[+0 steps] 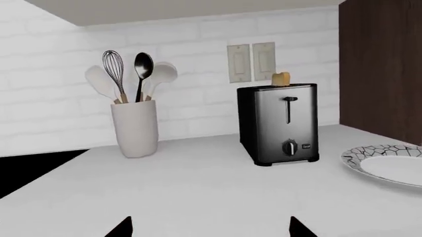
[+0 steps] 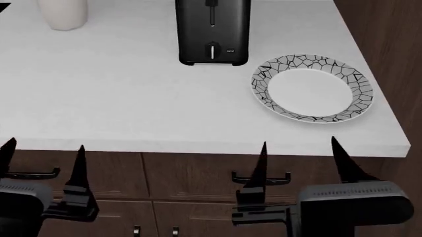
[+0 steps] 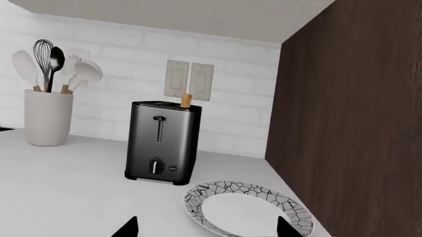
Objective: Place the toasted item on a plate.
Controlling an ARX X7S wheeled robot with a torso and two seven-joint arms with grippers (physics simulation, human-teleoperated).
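The golden-tan toast (image 1: 281,79) sticks up from a slot of the black toaster (image 1: 279,123) at the back of the white counter; it also shows in the right wrist view (image 3: 187,100). The toast is hidden in the head view, where only the toaster's front (image 2: 212,32) shows. The mosaic-rimmed white plate (image 2: 311,87) lies empty to the toaster's right, also in the left wrist view (image 1: 389,165) and the right wrist view (image 3: 247,210). My left gripper (image 2: 43,163) and right gripper (image 2: 300,160) are open and empty, in front of the counter's edge.
A cream crock (image 1: 135,128) with a whisk, spoon and spatulas stands at the back left. A dark brown cabinet wall (image 3: 349,123) borders the counter on the right. Wooden cabinet fronts (image 2: 165,177) lie below the counter edge.
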